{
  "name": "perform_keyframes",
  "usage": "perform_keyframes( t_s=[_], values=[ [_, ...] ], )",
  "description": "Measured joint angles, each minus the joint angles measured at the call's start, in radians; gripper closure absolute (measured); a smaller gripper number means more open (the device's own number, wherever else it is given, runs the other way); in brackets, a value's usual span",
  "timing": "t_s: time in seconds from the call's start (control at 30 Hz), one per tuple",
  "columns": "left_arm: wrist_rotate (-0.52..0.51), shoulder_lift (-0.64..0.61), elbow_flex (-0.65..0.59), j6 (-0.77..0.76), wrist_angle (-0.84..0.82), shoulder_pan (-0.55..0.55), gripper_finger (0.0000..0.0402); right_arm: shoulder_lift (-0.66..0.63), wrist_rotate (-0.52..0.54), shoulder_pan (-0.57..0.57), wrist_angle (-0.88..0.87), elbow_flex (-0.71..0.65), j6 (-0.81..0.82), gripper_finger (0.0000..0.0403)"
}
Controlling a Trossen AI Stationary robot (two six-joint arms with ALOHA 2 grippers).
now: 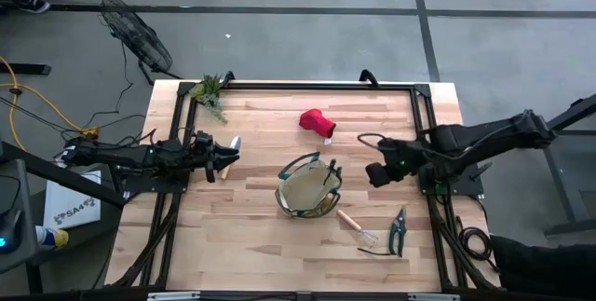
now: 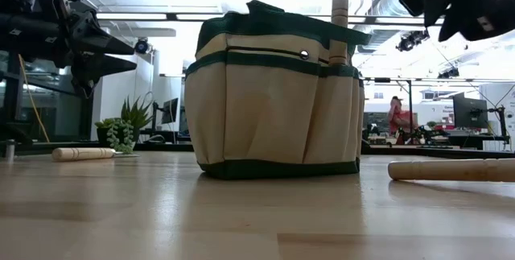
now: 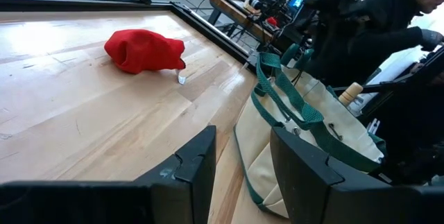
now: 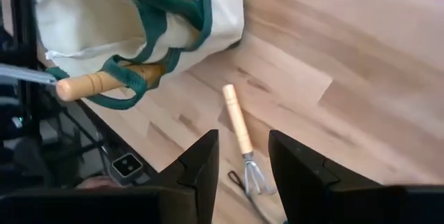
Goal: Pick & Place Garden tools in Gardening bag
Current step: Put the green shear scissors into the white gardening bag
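The tan gardening bag (image 1: 309, 186) with green trim stands upright on its base mid-table; a wooden tool handle (image 4: 104, 82) sticks out of it. A red glove (image 1: 317, 122) lies beyond it. A wooden-handled wire rake (image 1: 357, 226) and a green-handled pruner (image 1: 398, 231) lie flat at the near right. My left gripper (image 1: 231, 157) hovers level at the table's left, open with nothing between its fingers, above a wooden-handled tool (image 2: 83, 154) lying on the table. My right gripper (image 1: 375, 172) hangs open to the right of the bag, tilted down, above bare table.
A green plant sprig (image 1: 210, 91) lies at the far left corner. A black frame (image 1: 424, 105) runs along the table's edges. Bare wood lies between bag and near edge. A person in dark clothing (image 3: 388, 16) shows beyond the table's right side.
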Motion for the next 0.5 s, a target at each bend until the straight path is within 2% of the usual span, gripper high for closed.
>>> perform_keyframes(
  t_s=[0.3, 0.5],
  values=[
    [0.001, 0.000, 0.000, 0.000, -0.008, 0.000, 0.0268, 0.129, 0.012, 0.167, 0.024, 0.000, 0.331, 0.0285],
    [0.001, 0.000, 0.001, 0.000, -0.010, 0.000, 0.0268, 0.238, -0.040, 0.297, 0.034, 0.000, 0.577, 0.0265]
  ],
)
